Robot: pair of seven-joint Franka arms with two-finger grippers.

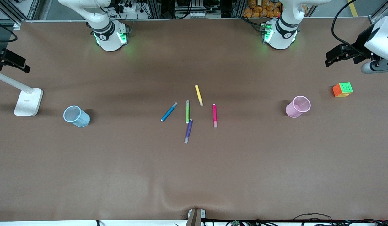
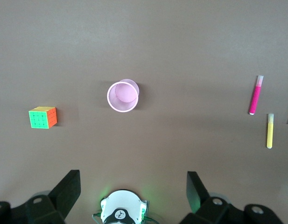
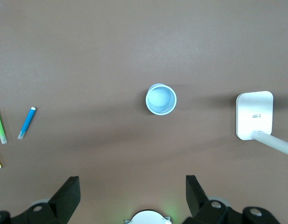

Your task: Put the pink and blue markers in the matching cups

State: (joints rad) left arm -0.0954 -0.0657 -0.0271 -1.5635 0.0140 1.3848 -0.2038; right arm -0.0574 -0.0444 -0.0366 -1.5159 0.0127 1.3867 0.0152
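The pink marker [image 1: 214, 115] and the blue marker [image 1: 169, 112] lie flat in a loose cluster of pens at the table's middle. The pink cup [image 1: 298, 106] stands upright toward the left arm's end, and the blue cup [image 1: 76, 116] stands upright toward the right arm's end. My left gripper [image 2: 133, 186] hangs high over the area by the pink cup [image 2: 122, 95], open and empty; the pink marker [image 2: 255, 95] shows at that view's edge. My right gripper [image 3: 133, 186] hangs high over the area by the blue cup [image 3: 161, 99], open and empty; the blue marker [image 3: 27, 122] shows there too.
A green pen [image 1: 187, 111], a yellow pen [image 1: 199, 95] and a purple pen [image 1: 188, 131] lie among the markers. A multicoloured puzzle cube [image 1: 342, 89] sits beside the pink cup at the left arm's end. A white stand base [image 1: 28, 102] with a pole sits beside the blue cup.
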